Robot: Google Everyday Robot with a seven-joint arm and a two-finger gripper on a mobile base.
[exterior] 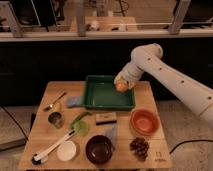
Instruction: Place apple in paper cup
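My gripper (122,83) is shut on the apple (121,87), a small orange-yellow fruit, and holds it in the air over the right part of the green tray (95,103). The paper cup (66,150), a white circle from above, stands near the table's front left edge, far from the gripper. The white arm comes in from the right.
On the wooden table: a dark brown bowl (99,149), an orange bowl (144,121), a bunch of grapes (140,147), a metal can (55,119), a white-handled brush (52,147), a green object (80,125), a spoon (54,102), a blue cloth (75,101).
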